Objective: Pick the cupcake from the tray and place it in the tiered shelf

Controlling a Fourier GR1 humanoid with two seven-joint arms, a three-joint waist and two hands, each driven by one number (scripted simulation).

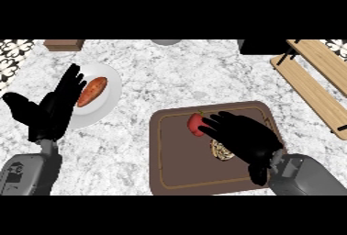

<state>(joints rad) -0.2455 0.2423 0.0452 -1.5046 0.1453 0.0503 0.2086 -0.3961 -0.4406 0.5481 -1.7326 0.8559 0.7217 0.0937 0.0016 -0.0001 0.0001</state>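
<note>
cupcake (222, 150), tan swirled top, half hidden under right hand (245, 137)

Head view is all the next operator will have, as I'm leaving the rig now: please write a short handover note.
Left hand: open, fingers up, resting at the view's left, partly over the white plate with the sweet potato.
Right hand: over the brown tray, fingers relaxed, holding nothing.
Cupcake: on the tray, mostly hidden under the right hand. A red apple lies on the tray by the fingertips.
Tiered shelf: at the upper right; nothing shows on it.
Done: nothing yet.
Left: grasp the cupcake, lift it, carry it to the shelf, set it down.
</note>
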